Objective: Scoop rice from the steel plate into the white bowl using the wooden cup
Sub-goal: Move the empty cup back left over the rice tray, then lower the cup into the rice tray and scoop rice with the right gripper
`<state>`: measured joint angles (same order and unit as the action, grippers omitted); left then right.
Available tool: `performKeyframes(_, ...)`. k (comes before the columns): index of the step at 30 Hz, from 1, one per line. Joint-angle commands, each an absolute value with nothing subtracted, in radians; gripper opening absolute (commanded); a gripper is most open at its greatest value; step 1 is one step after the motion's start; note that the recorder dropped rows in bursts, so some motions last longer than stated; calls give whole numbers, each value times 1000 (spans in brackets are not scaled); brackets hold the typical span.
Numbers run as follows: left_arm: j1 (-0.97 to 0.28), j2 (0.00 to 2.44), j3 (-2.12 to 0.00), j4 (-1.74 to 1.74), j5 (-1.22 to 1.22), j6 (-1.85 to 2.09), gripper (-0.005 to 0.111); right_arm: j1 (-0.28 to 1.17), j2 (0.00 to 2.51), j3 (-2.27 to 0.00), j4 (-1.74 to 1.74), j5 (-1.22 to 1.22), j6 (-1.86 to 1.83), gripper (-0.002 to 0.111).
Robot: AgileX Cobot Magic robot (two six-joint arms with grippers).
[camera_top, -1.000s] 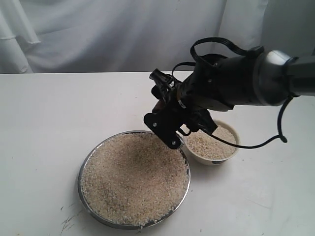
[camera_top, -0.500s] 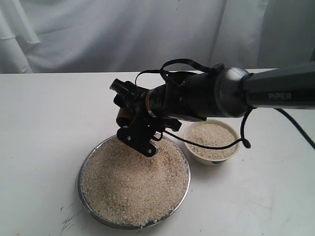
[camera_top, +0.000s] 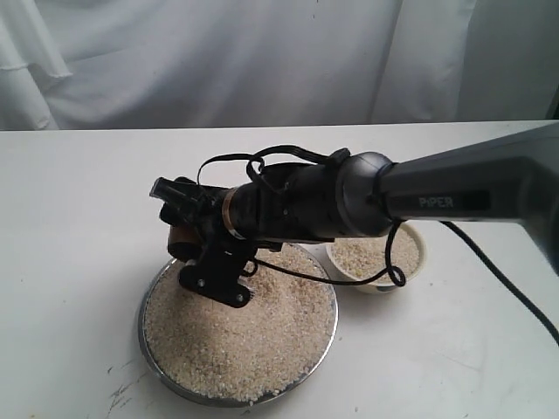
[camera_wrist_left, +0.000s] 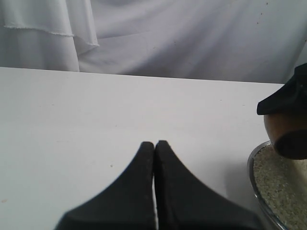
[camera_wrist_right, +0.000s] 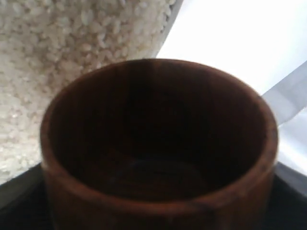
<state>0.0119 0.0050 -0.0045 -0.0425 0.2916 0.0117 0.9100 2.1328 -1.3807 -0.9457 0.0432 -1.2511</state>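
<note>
The steel plate (camera_top: 143,307) lies at the front centre, heaped with rice (camera_top: 244,336). My right gripper (camera_top: 194,237) reaches across to the plate's far-left rim and is shut on the wooden cup (camera_top: 180,242), which is tipped on its side just above the rice. In the right wrist view the cup (camera_wrist_right: 158,143) is dark and empty inside, with rice (camera_wrist_right: 72,52) beyond its mouth. The white bowl (camera_top: 412,262), partly behind the arm, holds rice (camera_top: 356,255). My left gripper (camera_wrist_left: 154,143) is shut on nothing over bare table, left of the plate (camera_wrist_left: 254,184) and the cup (camera_wrist_left: 280,136).
A white curtain (camera_top: 218,61) hangs behind the white table (camera_top: 79,201). The right arm's black cable (camera_top: 489,266) trails over the table to the right of the bowl. The left arm does not show in the exterior view.
The right arm has swept left with the cup, from beside the bowl across the plate to its far-left rim, and lowered toward the rice.
</note>
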Motion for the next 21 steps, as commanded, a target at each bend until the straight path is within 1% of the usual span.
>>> performKeyframes(1,10,0,0,-43,285,9,0,916,2151,-1393,-965,13,-1272,0)
performKeyframes(6,10,0,0,-43,285,9,0,922,2184,-1393,-965,14,-1329,0)
performKeyframes(11,10,0,0,-43,285,9,0,948,2184,-1391,-965,123,-1398,0)
performKeyframes(16,10,0,0,-43,285,9,0,950,2172,-1313,-961,138,-1445,0)
performKeyframes(21,10,0,0,-43,285,9,0,950,2167,-1306,-900,176,-1445,0)
